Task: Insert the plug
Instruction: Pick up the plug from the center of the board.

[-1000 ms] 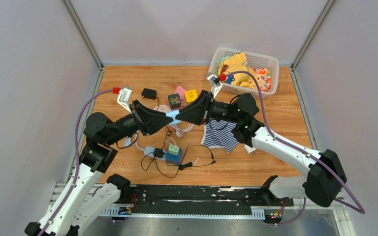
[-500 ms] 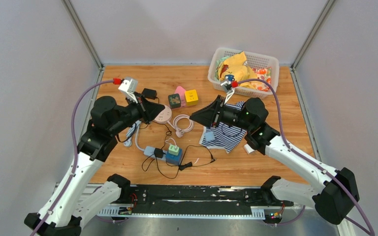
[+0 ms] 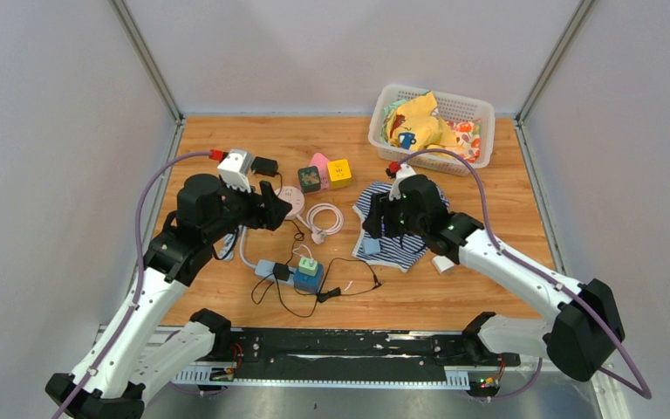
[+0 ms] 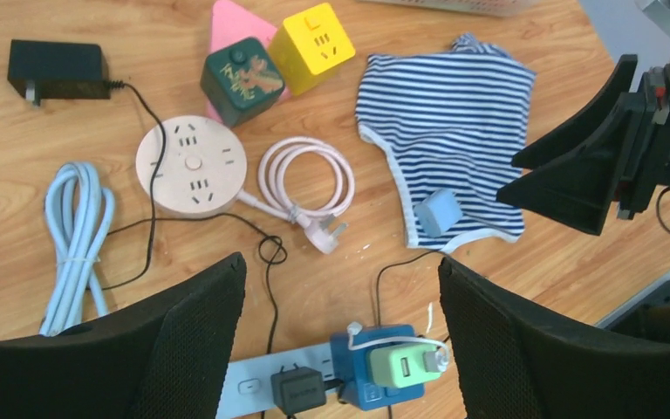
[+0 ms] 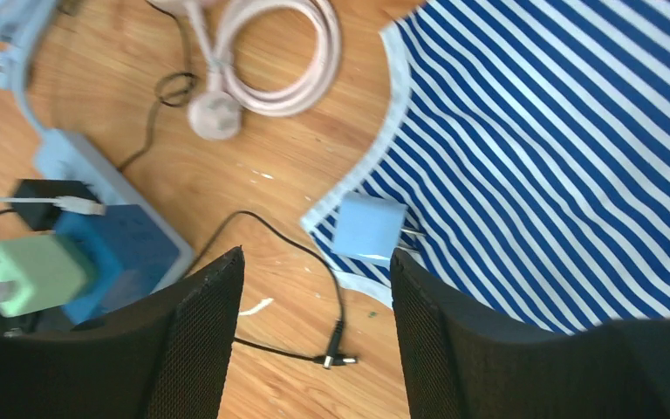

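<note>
Far right corner of table (image 3: 227, 144): basket (image 3: 485, 131). Garment (image 4: 449, 122) before it; plug (image 5: 368, 229) on garment's near left hem. Power strip (image 4: 249, 384) further left.

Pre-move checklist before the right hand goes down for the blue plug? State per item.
1. Right hand open, empty: ok.
2. Light blue plug centred under it: not ok, off to one side.
3. Plug uncovered on striped cloth: ok.
4. Black cable clear of plug: cannot tell, runs close beside.
5. Free socket on power strip: cannot tell; black adapter and blue cube fill the visible part.
6. Left hand open, empty: ok.
</note>
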`<state>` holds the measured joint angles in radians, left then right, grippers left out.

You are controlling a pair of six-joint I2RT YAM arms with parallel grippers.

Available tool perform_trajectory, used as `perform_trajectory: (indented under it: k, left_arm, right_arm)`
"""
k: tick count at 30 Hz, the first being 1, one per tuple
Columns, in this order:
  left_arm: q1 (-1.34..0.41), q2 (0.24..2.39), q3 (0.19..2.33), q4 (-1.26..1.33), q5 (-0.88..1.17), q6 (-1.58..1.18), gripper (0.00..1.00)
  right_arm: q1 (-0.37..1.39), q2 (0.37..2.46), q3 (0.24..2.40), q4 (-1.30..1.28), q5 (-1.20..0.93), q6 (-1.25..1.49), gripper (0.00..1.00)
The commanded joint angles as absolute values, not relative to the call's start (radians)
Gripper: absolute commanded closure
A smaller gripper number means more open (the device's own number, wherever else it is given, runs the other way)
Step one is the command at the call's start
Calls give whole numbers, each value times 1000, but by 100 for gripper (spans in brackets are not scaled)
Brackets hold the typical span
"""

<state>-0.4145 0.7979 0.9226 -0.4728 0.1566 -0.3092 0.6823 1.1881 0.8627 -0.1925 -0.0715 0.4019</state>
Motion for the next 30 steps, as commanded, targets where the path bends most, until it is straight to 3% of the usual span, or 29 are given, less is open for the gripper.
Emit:
perform_trajectory:
  k: [1,8,10,17,24,30]
  left_arm:
    - [-411,786,869,-501,117,-266,15]
    - [-411,763,822,-522,86,-227,11]
    - [-411,754,812,-523,78,-230,1]
    - [-411,731,774,-513,91,-267,0]
    - [-411,731,764,-517,63,-299,0]
    - [-411,730,777,-517,54,-365,0]
  right_arm:
    - [683,1249,867,-294,19,360,37]
    - [703,1387,904,-301,25,375,36]
    - [713,1415,910,-306,42,382,36]
    - [744,1509,927,-294,18,412,38]
    - [776,1556,944,-334,123,412,42]
    - [776,1571,954,-336,119,414,51]
